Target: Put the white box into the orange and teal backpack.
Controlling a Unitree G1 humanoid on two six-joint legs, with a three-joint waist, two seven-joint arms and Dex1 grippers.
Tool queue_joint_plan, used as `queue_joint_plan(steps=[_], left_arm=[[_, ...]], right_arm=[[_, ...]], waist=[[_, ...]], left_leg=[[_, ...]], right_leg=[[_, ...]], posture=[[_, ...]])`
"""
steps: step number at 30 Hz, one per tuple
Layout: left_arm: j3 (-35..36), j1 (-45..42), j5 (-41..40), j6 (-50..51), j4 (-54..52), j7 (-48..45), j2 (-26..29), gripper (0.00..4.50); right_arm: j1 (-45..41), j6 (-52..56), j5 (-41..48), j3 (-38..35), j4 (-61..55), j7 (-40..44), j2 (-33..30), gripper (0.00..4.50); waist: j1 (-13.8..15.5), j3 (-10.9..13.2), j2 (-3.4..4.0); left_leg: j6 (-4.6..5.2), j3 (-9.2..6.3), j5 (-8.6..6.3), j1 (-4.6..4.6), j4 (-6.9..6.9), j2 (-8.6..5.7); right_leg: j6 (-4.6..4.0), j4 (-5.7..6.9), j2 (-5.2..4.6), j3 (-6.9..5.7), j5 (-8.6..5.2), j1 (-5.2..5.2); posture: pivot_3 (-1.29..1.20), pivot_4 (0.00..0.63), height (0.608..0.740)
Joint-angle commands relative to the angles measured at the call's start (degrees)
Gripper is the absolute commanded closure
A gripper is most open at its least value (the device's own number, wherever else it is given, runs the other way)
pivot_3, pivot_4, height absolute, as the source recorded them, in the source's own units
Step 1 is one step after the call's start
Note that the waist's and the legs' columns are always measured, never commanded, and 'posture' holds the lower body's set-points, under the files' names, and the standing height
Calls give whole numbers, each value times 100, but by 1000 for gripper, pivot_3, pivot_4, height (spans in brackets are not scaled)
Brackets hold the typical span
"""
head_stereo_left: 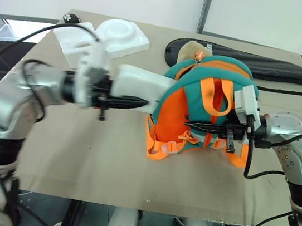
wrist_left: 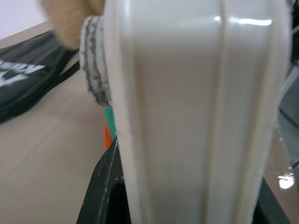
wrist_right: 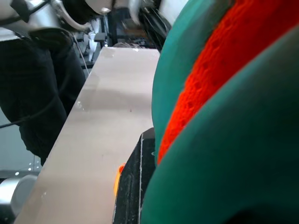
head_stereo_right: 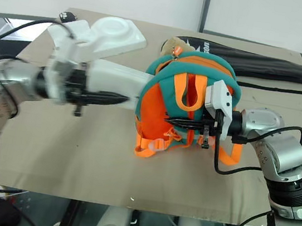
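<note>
in the middle of the frame the backpack (head_stereo_left: 202, 106) stands on the table (head_stereo_left: 77, 159), its orange straps facing the camera and its teal rim on top. the right gripper (head_stereo_left: 205, 126) comes in from the right side of the frame, and its black fingers are pressed together on the fabric of the backpack; in the right wrist view teal and orange cloth lies directly against a finger (wrist_right: 133, 186). the left gripper (head_stereo_left: 124, 102) reaches in from the left of the frame and pinches the box (head_stereo_left: 141, 83) between its fingers. the box is held above the table, lying about level, and its far end touches the teal rim at the left side of the backpack. in the left wrist view the box (wrist_left: 196, 112) rises between the two black fingers (wrist_left: 100, 196). behind, in the upper left of the frame, lies a white foam tray (head_stereo_left: 108, 37), and in the upper right a black cover (head_stereo_left: 270, 67), just behind the backpack.
</note>
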Motion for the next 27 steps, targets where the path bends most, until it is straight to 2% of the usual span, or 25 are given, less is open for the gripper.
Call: queue_joint_plan(steps=[1, 3, 5, 8, 10, 11, 13, 15, 17, 21, 22, 25, 27], left_arm=[[-1059, -829, 1098, -304, 168, 462, -640, 3441], [-1580, -1142, 1786, -616, 595, 653, -991, 3441], [-1616, -1200, 1812, -505, 830, 589, -1152, 2438], [-1077, -1108, 1561, -315, 910, 449, -966, 1246], [-51, -1031, 382, 653, 861, 147, -676, 229], [378, -1000, -161, 1152, 865, -51, -459, 43], [1083, -941, -891, 1844, 1098, -402, 11, 43], [1327, -921, -1190, 2106, 1231, -686, 348, 43], [1394, -1028, -1216, 1996, 1321, -813, 430, 43], [580, -1963, -148, 1115, 2109, -625, 73, 43], [544, -2245, -170, 1285, 2389, -463, -143, 43], [547, -3002, -596, 2727, 3169, 9, -811, 43], [615, -3250, -588, 3271, 3550, 409, -1138, 43]], right_arm=[[-54, -98, -55, -71, -246, -183, 44, 4500], [34, -110, -180, -74, -253, -366, 77, 4500], [156, 142, -21, -209, -258, -609, 145, 4500], [264, 274, -100, -268, -245, -810, 56, 4500], [308, 278, -203, -263, -183, -938, 41, 4500], [334, 272, -234, -261, -160, -978, 29, 4500], [381, 206, -293, -260, -128, -1012, 4, 4500], [411, 173, -290, -286, -131, -1005, -20, 4500], [426, 136, -294, -316, -129, -973, -50, 4500], [469, 229, -113, -365, -278, -697, -240, 4500], [505, 207, -134, -323, -325, -591, -323, 4500], [657, 85, -310, -151, -454, -434, -517, 4500], [690, 48, -355, -102, -477, -432, -522, 4500]], waist=[[-13, 0, 0], [-20, 0, 0], [-49, 0, 1], [-97, 1, 2], [-144, 2, 3], [-185, 2, 2], [-230, 3, 1], [-217, 3, 1], [-157, 3, 2], [32, 4, -2], [65, 2, -4], [95, 1, -6], [58, 1, -6]], left_leg=[[0, -2, 0, -2, 4, 0], [1, 1, 0, 0, 6, 0], [1, -1, 0, 2, 8, 0], [1, -7, 0, 5, 1, 5], [1, -12, 0, 5, -3, 8], [1, -13, 0, 3, -3, 11], [2, -13, 0, 2, -2, 13], [1, -14, 0, 4, -2, 13], [1, -11, 0, 6, -1, 10], [2, -20, 0, 3, 22, -1], [3, -18, 1, 6, 28, -4], [5, -16, 2, 4, 36, -8], [6, -17, 1, 3, 33, -7]], right_leg=[[4, -1, 3, 2, 2, 2], [8, -1, 4, 10, 4, 2], [8, 0, 10, 10, 4, 3], [7, 5, 19, 13, 4, -2], [6, 10, 23, 12, 3, -6], [6, 12, 23, 11, 3, -8], [8, 14, 24, 12, 3, -12], [8, 14, 22, 10, 2, -10], [9, 12, 13, 3, 1, -4], [-11, 4, -1, -13, -11, 16], [-12, 3, -1, -10, -12, 19], [-11, 6, 3, 3, -10, 28], [7, 6, 7, 8, -3, 26]], posture=[[0, 150, 740], [0, 150, 740], [0, 150, 740], [0, 150, 740], [0, 150, 740], [0, 150, 740], [0, 150, 740], [0, 150, 740], [0, 150, 740], [0, 150, 740], [0, 150, 740], [0, 150, 740], [0, 150, 740]])
